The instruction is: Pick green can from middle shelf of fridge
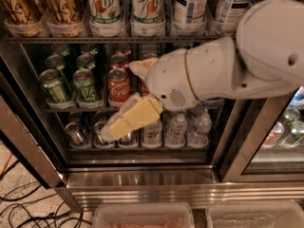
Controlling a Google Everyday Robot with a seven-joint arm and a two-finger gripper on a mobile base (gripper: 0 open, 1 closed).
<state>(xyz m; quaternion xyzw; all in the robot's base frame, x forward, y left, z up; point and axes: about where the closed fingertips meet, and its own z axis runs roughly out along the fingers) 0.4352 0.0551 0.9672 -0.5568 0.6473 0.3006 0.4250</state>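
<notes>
End effector [122,99] spread open — before middle shelf [76,109] (green can [85,84] upright at left).

Drinks corner, shop or staff pantry; cannot tell which. A commercial fridge [142,184] with a steel frame fills my view. Tall bottles [147,8] racked at 12 o'clock. Green cans and red cans [118,85] on the middle shelf [71,109] at 9. Small water bottles [178,129] below centre. Second cooler [280,146] at 3. Loose cables [28,208] on speckled floor at 7. My gripper [118,100], fingers spread, hangs at centre before the cans.
</notes>
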